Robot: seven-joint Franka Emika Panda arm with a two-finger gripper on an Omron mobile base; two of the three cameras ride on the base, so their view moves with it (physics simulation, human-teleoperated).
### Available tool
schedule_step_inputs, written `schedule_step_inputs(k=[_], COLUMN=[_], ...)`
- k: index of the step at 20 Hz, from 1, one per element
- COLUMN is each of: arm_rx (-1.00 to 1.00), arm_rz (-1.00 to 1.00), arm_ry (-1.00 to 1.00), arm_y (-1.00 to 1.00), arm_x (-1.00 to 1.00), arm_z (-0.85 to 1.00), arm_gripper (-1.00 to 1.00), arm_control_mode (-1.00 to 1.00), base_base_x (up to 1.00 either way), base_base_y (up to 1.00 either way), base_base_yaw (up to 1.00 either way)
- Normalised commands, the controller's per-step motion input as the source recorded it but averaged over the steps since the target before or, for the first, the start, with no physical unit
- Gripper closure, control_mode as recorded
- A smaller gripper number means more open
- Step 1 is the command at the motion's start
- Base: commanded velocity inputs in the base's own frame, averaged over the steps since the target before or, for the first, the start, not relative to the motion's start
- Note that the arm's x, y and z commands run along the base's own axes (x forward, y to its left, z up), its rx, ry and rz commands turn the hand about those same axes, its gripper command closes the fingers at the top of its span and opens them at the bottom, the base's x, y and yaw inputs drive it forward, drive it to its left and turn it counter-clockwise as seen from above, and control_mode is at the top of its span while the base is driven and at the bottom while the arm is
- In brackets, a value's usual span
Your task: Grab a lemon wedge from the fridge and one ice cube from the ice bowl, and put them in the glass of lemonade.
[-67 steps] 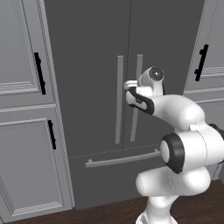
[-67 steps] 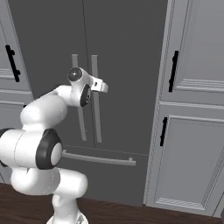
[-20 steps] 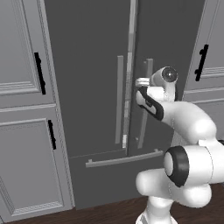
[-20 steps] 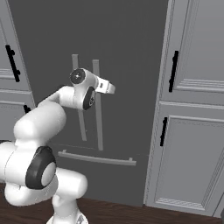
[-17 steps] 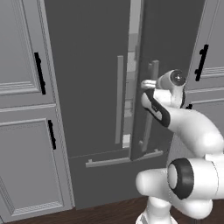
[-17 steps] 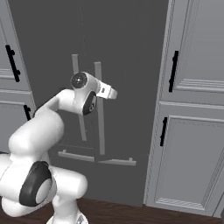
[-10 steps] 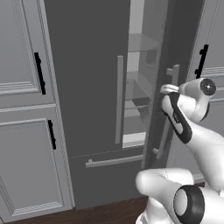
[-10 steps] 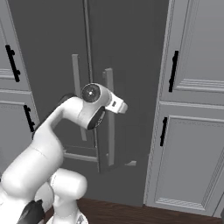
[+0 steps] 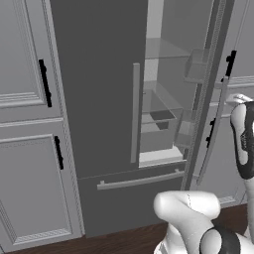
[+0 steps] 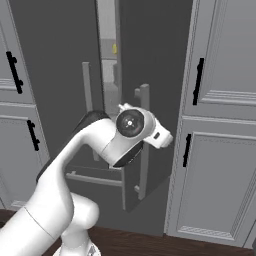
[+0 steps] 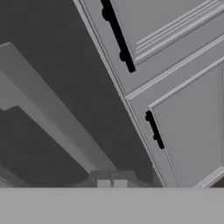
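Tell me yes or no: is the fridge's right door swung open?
Yes. In the left base view the right door stands ajar, showing the fridge's lit glass shelves inside.

Fridge (image 9: 99, 99): tall dark grey two-door unit with long silver vertical handles and a lower drawer.
Right door (image 9: 211, 89): swung open, seen edge-on.
Left door: closed.
Interior: glass shelves and door bins visible.
Lemon wedge (image 10: 114, 48): small yellow speck seen through the door gap, high inside.
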Motion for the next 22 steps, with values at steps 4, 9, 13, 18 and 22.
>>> schedule_step_inputs(k=[4,9,13,18,22], arm_rx=[0.0,-0.02,-0.15,-0.39,-0.55], arm_rz=[-0.05,0.05,0.03,-0.05,-0.14], arm_ry=[0.0,-0.04,-0.01,0.2,0.25], arm_y=[-0.2,0.47,0.95,1.0,1.0], arm_x=[-0.84,-0.99,-0.48,0.17,0.7], arm_z=[0.8,1.0,0.93,0.29,-0.11], arm_gripper=[-1.0,-1.0,-1.0,-1.0,-1.0], arm_control_mode=[-1.0,-1.0,-1.0,-1.0,-1.0], base_base_x=[0.0,0.0,0.0,0.0,0.0], base_base_y=[0.0,0.0,0.0,0.0,0.0], base_base_yaw=[0.0,0.0,0.0,0.0,0.0])
